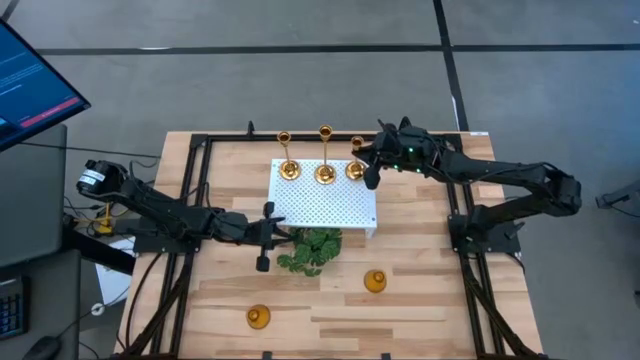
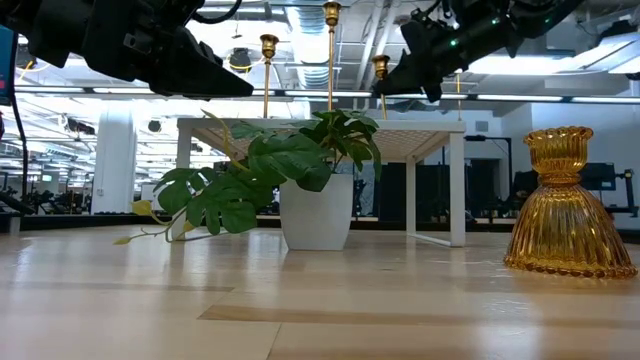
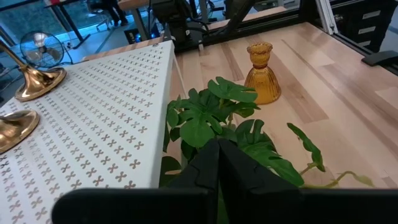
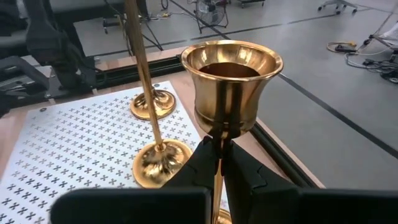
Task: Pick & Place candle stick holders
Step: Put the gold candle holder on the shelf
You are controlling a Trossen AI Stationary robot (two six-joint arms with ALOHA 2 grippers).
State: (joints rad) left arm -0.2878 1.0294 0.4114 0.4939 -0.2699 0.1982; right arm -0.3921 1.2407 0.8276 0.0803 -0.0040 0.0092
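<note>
Three tall gold holders stand by their round bases along the far edge of the white perforated platform: left, middle, right. My right gripper is at the right one, shut on its stem below the cup. Two short amber holders stand on the table, one at the near right and one near the front edge. My left gripper is shut and empty, above the green plant at the platform's near edge. My right gripper pinches the right tall holder's thin stem just below the cup, between its two fingers. The fingers come from the table's right, about level, and lie across the stem. The holder is upright; whether its base rests on the platform I cannot tell.
The potted plant stands against the platform's near side, in front of my left gripper. Black frame rails run along the table's left and right sides. A monitor stands off the table's far left.
</note>
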